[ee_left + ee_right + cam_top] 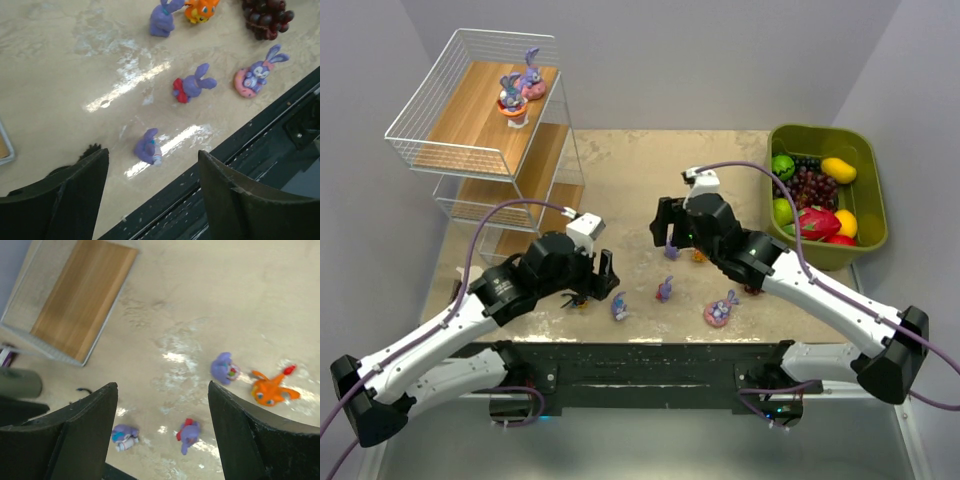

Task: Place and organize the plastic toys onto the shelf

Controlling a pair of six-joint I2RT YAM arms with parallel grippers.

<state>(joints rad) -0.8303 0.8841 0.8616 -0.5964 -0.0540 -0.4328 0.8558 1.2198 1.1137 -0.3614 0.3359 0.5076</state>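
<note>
Small purple plastic bunny figurine low centre of left wrist view, just ahead of nearer left gripper; jaws spread, empty. Long axis up-frame, across closing line. Right gripper spread, empty. White wire-and-wood shelf upper left in top view.

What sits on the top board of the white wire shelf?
Two toys near its right edge: a purple bunny figurine on an orange base and a purple bunny figurine on a pink base. The lower boards are largely covered.
</note>
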